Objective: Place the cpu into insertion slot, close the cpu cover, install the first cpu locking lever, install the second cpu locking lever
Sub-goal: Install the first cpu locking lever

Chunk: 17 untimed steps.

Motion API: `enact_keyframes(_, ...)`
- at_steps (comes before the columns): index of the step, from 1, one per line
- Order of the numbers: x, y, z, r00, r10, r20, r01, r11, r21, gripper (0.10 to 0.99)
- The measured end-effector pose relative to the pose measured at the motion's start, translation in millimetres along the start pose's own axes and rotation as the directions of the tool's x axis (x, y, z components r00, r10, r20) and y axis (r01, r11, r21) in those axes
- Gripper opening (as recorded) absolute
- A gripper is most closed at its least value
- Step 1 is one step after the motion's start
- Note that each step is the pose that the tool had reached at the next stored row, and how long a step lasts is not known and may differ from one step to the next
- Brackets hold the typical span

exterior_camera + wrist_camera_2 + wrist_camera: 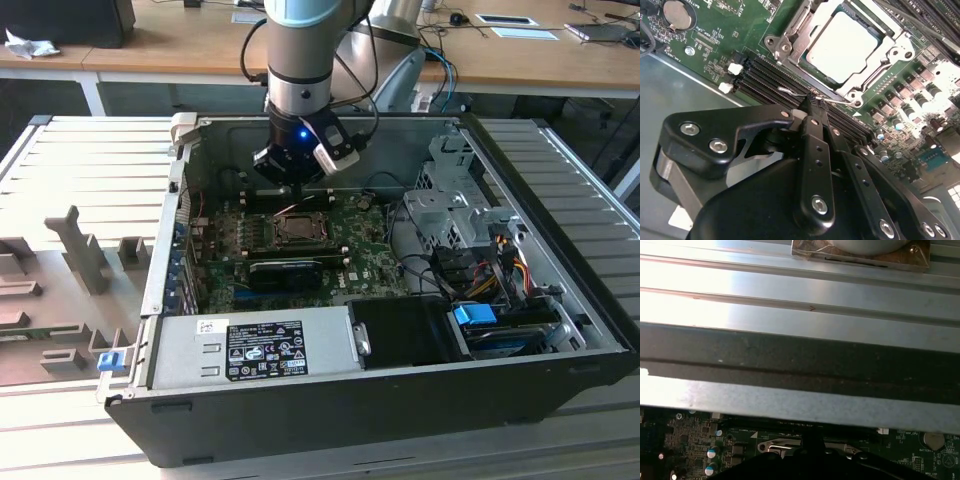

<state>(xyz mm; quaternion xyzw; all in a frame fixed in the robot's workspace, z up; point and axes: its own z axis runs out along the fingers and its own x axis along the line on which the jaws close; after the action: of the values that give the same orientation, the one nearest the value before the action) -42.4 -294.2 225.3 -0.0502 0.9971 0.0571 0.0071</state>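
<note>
Silvery cpu [847, 46] flat in insertion slot [890, 37]

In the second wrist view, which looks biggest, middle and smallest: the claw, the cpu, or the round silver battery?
1. The claw, though it is nearest the camera, so that inflates it.
2. The cpu.
3. The round battery.

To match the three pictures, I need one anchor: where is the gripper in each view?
Exterior view: gripper above the board's far edge, beyond the cpu cover.
Second wrist view: its tip by a thin wire lever, beside the cover.
First wrist view: dark tip before the cover's metal.
Shared landmark: the cpu cover.
</note>
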Motion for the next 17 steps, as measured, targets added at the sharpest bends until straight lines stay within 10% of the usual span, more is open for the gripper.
enact_keyframes(17, -13.5, -1.7, 5.7, 1.0, 0.0, 0.0, 0.0, 1.0, 0.0, 0.106)
